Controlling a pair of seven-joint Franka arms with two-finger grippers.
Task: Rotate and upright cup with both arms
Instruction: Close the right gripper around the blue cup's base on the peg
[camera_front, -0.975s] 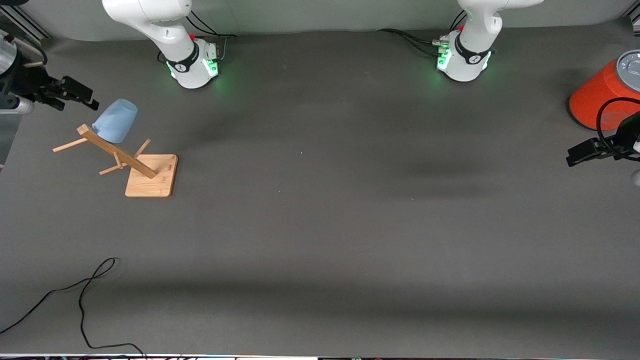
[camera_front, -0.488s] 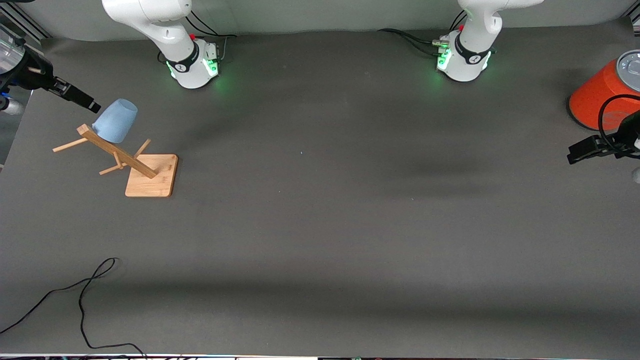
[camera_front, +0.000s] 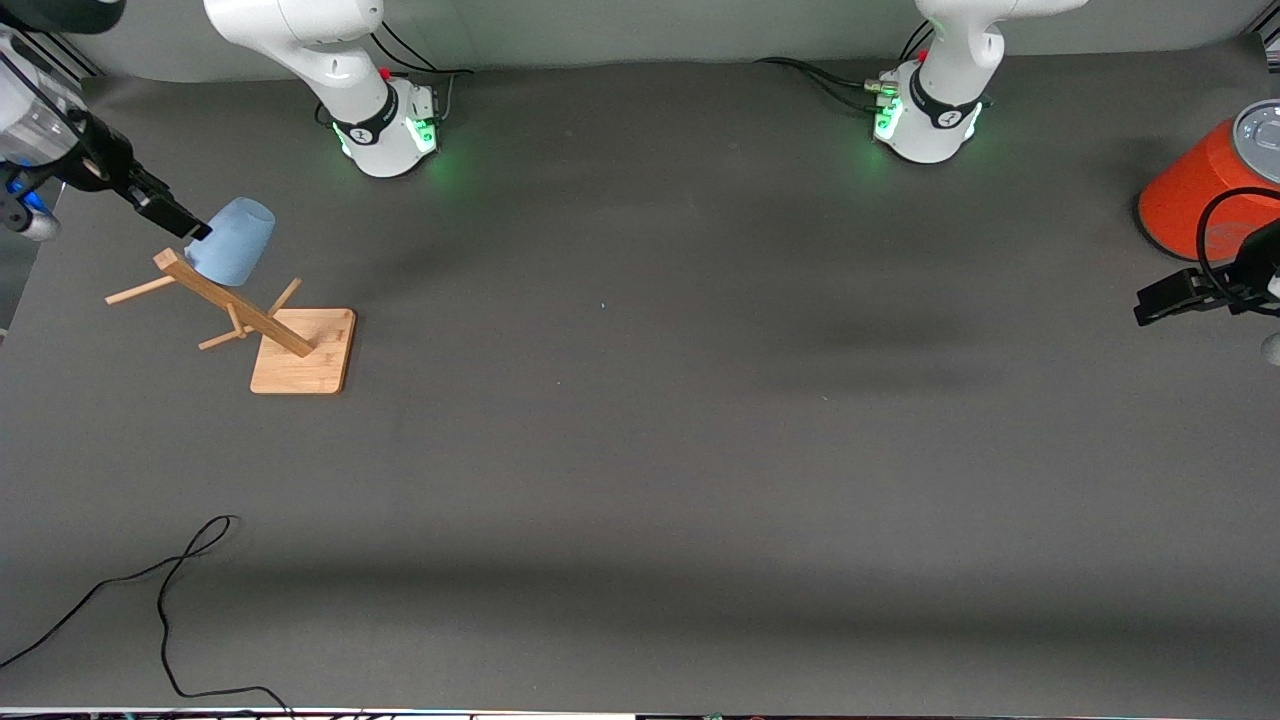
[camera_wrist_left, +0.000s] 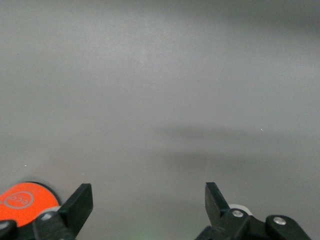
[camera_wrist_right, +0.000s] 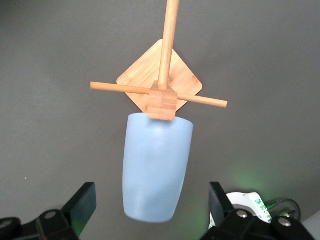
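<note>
The light-blue cup (camera_front: 232, 241) sits upside down on the top of a wooden peg stand (camera_front: 303, 352) toward the right arm's end of the table. My right gripper (camera_front: 188, 227) is open at the cup's closed base. In the right wrist view the cup (camera_wrist_right: 156, 165) has its base between my open fingers (camera_wrist_right: 80, 205), with a gap on each side, and the stand's square foot (camera_wrist_right: 187, 80) lies below. My left gripper (camera_front: 1160, 300) is open and empty, waiting over the table at the left arm's end; it also shows in the left wrist view (camera_wrist_left: 149, 200).
A large orange-red cylinder with a grey top (camera_front: 1205, 190) stands beside my left gripper and shows in the left wrist view (camera_wrist_left: 22, 197). A black cable (camera_front: 165, 590) lies near the front edge at the right arm's end. Thin pegs (camera_wrist_right: 200, 100) stick out of the stand.
My right gripper has swung down and toward the cup, from beside it to its base. The left gripper has barely moved. The cup has not moved.
</note>
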